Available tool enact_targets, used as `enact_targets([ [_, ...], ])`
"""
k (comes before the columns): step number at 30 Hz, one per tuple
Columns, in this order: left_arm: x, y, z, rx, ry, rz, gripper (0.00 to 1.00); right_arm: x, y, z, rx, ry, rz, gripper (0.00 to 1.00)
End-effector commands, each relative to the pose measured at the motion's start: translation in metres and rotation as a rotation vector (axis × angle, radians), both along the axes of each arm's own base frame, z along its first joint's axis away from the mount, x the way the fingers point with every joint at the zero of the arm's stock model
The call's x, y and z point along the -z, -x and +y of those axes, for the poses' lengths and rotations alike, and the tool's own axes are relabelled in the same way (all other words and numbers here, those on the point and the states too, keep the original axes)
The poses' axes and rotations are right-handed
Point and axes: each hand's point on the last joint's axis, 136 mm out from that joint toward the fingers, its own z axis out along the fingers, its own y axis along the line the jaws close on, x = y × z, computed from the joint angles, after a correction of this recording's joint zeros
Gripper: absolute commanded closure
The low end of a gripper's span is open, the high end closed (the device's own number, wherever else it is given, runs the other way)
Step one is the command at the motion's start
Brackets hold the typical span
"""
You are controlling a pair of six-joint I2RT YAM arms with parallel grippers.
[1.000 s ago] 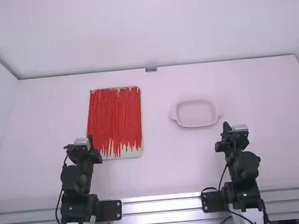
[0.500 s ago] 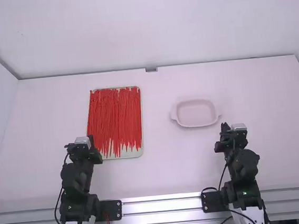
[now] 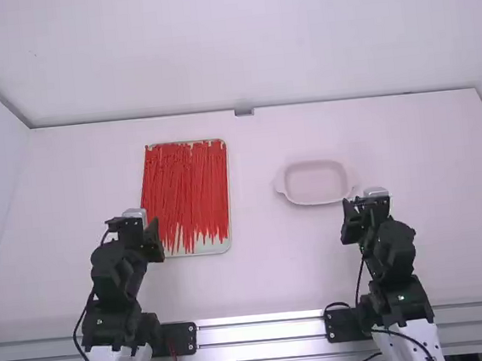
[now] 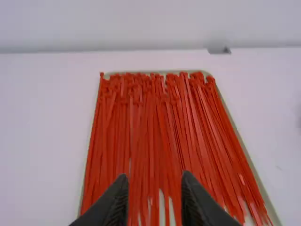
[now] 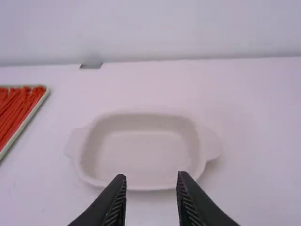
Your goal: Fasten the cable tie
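— The counter (image 3: 70, 180) is white, and white walls stand round it. What sits on it?

— A flat tray (image 3: 195, 252) on the left half, piled with red cable ties (image 3: 186, 190). They lie side by side in a thick bunch, all running from the near end to the far end. Their thin tips make a ragged edge at the near end (the left wrist view looks right along them).

— And on the right half?

— A white dish (image 3: 315, 201) with a small handle on each side. It sits well apart from the tray.

— Where is the left claw (image 4: 153, 177)?

— At the near end of the tray, by its left corner, pointing along the ties. Its two fingers are open with a fair gap, and red ties show through the gap. It does not touch them.

— And the right claw (image 5: 151, 176)?

— Just on the near side of the dish, pointing at it. It is open about as wide, and the dish's near rim shows through the gap.

— Anything else?

— A small grey tab (image 3: 244, 111) in the middle of the counter's far edge.
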Motion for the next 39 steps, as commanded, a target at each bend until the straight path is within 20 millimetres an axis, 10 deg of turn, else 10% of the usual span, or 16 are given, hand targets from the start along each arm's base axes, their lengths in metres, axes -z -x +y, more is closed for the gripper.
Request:
enact_targets([
  [1,-0.014,-0.003,-0.008,0.049,-0.004,0.011,0.67,-0.016,-0.004,0.003,0.006,-0.01,0.005,0.67],
  [24,-0.019,-0.038,-0.039,0.138,0.133,0.452,0.23,-0.027,-0.038,0.059,-0.092,-0.005,0.313,0.23],
  [39,-0.032,-0.074,-0.039,0.112,0.144,0.566,0.04,-0.029,-0.031,0.138,-0.455,-0.055,0.473,0.05],
])
